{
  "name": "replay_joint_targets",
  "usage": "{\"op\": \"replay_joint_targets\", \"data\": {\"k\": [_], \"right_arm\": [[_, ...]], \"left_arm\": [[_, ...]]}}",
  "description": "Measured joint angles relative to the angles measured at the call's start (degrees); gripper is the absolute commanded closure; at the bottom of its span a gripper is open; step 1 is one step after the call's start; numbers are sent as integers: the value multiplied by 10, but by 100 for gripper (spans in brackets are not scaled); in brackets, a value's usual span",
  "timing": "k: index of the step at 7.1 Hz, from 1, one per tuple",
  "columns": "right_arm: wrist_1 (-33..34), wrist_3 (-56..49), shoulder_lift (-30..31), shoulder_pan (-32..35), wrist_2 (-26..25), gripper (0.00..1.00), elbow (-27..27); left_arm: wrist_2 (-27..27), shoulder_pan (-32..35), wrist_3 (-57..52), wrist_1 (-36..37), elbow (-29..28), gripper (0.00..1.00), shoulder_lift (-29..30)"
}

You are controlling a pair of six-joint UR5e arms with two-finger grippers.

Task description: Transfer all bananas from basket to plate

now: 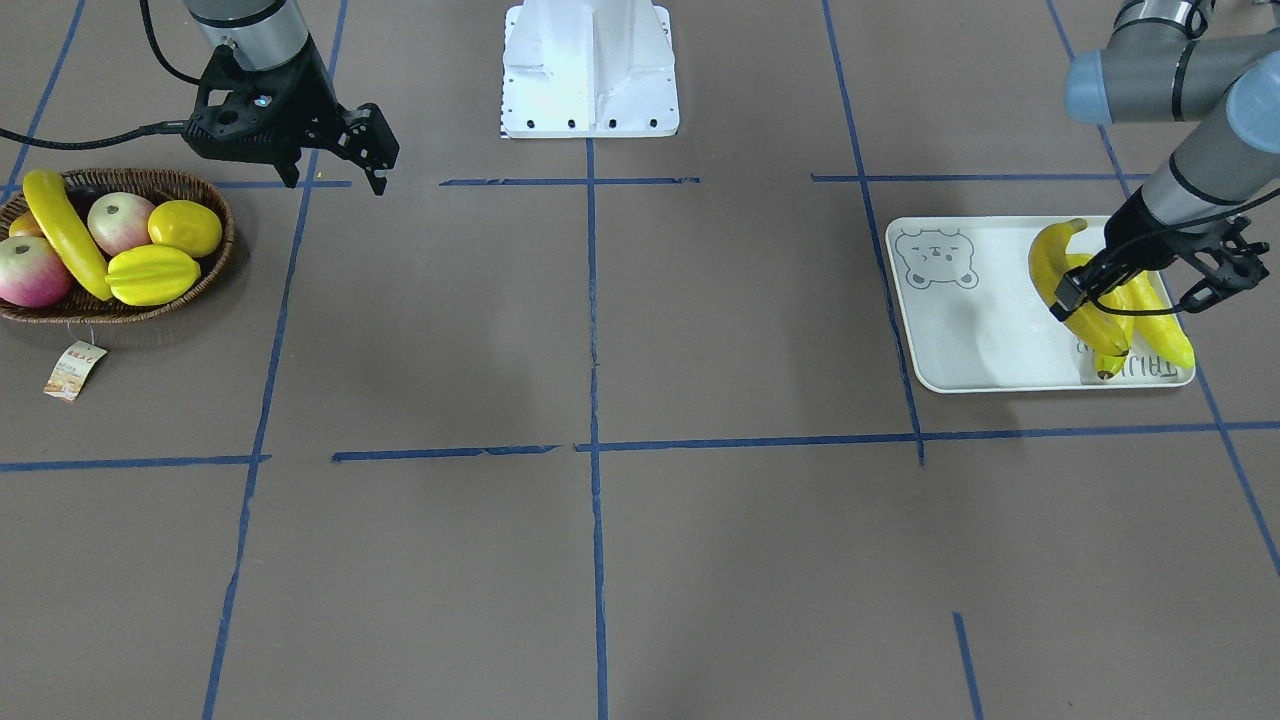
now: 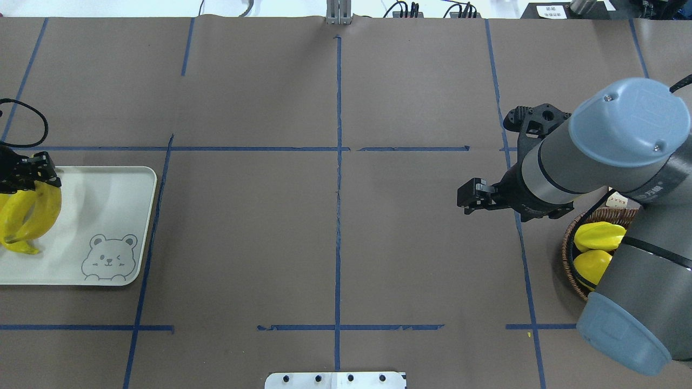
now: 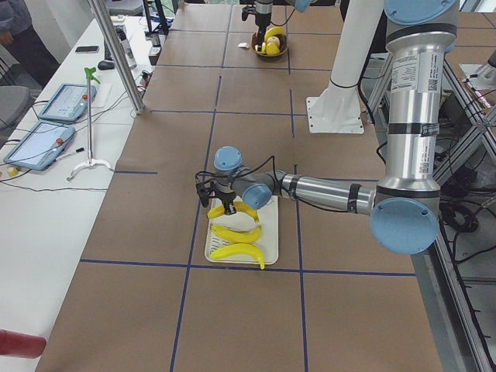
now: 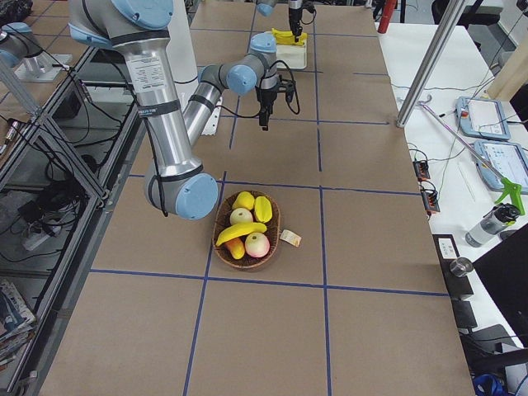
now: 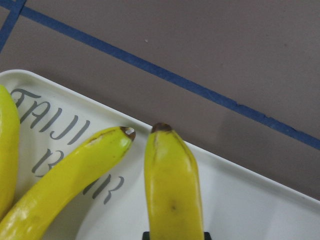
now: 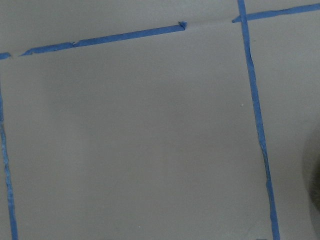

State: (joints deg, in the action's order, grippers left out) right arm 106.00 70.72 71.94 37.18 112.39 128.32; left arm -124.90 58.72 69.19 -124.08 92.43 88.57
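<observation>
My left gripper (image 1: pixel 1072 296) is shut on a yellow banana (image 1: pixel 1085 300) that tilts over the pale plate (image 1: pixel 960 340), its tip near the rim in the left wrist view. Two more bananas (image 1: pixel 1165 325) lie on the plate beside it. One banana (image 1: pixel 65 245) rests in the wicker basket (image 1: pixel 120 312) among other fruit. My right gripper (image 1: pixel 378 150) hangs open and empty above bare table, just beside the basket. In the overhead view my right arm hides most of the basket (image 2: pixel 567 254).
The basket also holds two apples (image 1: pixel 120 222), a starfruit (image 1: pixel 150 275) and a round yellow fruit (image 1: pixel 185 228); its paper tag (image 1: pixel 75 370) lies on the table. The robot base (image 1: pixel 590 70) stands at the back. A side table with tablets (image 3: pixel 46 132) flanks the workspace.
</observation>
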Motion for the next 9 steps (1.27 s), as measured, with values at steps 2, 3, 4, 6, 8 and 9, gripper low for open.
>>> {"op": "replay_joint_targets", "data": {"k": [2, 3, 4, 6, 8, 9], "right_arm": [[0, 1, 0, 0, 0, 0, 1], [0, 1, 0, 0, 0, 0, 1], [0, 1, 0, 0, 0, 0, 1], [1, -4, 10, 10, 3, 0, 8], [-3, -70, 86, 29, 7, 0, 51], [-5, -115, 135, 44, 7, 0, 77]], "left_arm": [[1, -4, -1, -31, -28, 1, 0], [1, -6, -3, -45, -31, 0, 0], [0, -7, -6, -59, -30, 0, 0], [-29, -6, -14, -70, -7, 0, 0], [-100, -4, -24, -69, 29, 0, 2], [-113, -9, -26, -68, 44, 0, 3]]}}
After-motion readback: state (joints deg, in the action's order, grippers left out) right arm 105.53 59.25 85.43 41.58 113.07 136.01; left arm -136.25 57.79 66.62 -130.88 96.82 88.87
